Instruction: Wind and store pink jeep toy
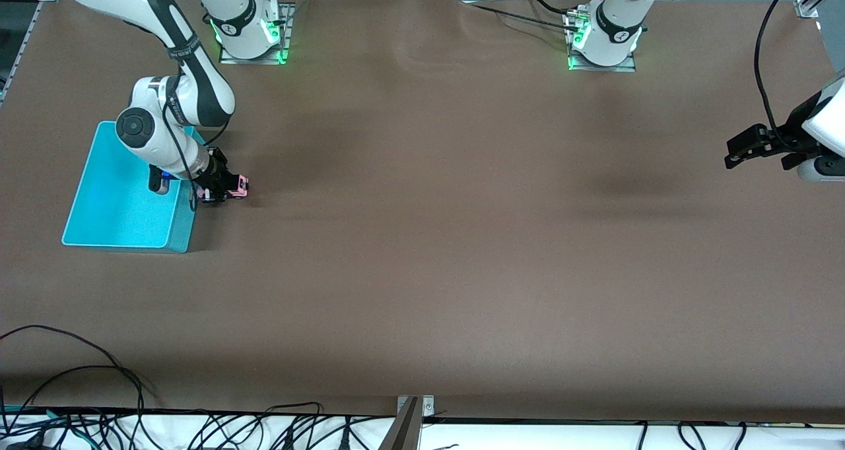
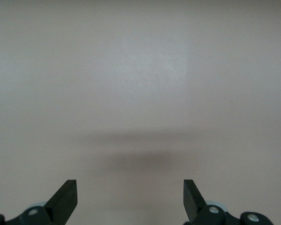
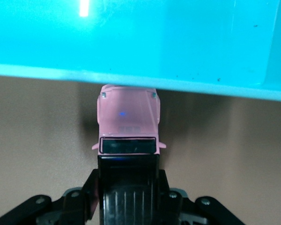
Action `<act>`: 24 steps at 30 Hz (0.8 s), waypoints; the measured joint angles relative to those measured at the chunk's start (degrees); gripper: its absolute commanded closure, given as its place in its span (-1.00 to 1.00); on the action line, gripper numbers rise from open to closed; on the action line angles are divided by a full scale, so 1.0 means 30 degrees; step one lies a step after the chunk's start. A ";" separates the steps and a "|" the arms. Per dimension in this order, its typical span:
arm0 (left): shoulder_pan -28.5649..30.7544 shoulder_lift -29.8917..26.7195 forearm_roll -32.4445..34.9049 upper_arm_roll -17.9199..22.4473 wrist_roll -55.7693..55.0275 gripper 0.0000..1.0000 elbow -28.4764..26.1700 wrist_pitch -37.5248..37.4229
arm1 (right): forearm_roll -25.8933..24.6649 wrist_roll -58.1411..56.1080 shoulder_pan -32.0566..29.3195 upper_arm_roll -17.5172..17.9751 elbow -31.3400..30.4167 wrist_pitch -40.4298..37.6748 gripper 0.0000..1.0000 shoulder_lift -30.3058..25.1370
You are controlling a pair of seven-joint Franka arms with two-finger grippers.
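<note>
The pink jeep toy (image 1: 238,186) has a light-pink hood and a black roof. It sits low at the table beside the turquoise bin (image 1: 182,233), on the side toward the left arm's end. My right gripper (image 1: 221,190) is shut on the jeep, one finger on each side of its roof. In the right wrist view (image 3: 128,176) the jeep's (image 3: 129,117) nose points at the bin's wall (image 3: 178,42), close to it. I cannot tell whether its wheels touch the table. My left gripper (image 1: 729,153) waits open and empty over bare table at the left arm's end (image 2: 130,187).
The brown table cover (image 1: 436,239) is bare across the middle. Loose black cables (image 1: 79,377) lie along the edge nearest the front camera. The two arm bases (image 1: 604,34) stand along the table's farthest edge.
</note>
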 measured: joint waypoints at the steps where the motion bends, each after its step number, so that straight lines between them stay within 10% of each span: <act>1: 0.0000 0.0000 0.0000 0.0000 0.0000 -1.00 0.0000 0.0000 | -0.0001 -0.0079 0.0000 0.0000 0.0014 0.0045 1.00 -0.0040; 24: 0.0001 0.0000 0.0000 0.0002 0.0000 -1.00 -0.0001 0.0000 | -0.0004 -0.7158 0.0018 0.0017 0.1805 -0.0860 1.00 -0.2185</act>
